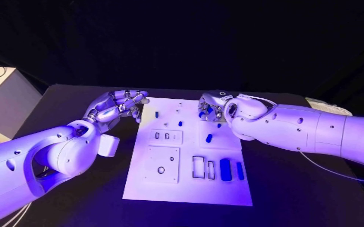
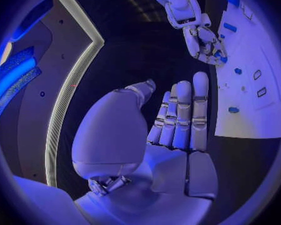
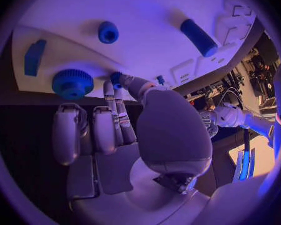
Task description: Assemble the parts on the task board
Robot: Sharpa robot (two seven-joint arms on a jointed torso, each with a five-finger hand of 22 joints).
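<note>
Two hands at the task board point(image 1: 144, 185)
Right hand point(image 1: 213, 106) pinches one small blue part point(image 3: 116, 78); left hand point(image 1: 121, 106) beside the board, fingers spread, holding nothing.

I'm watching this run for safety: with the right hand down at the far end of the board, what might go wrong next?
The right hand pinches a small blue part only at its fingertips, so it may slip. A blue gear sits close beside those fingers and could get knocked. The left hand hovers at the task board edge and might nudge it.

White arms point(image 1: 292, 127), silver jointed hands point(image 1: 121, 106)
</note>
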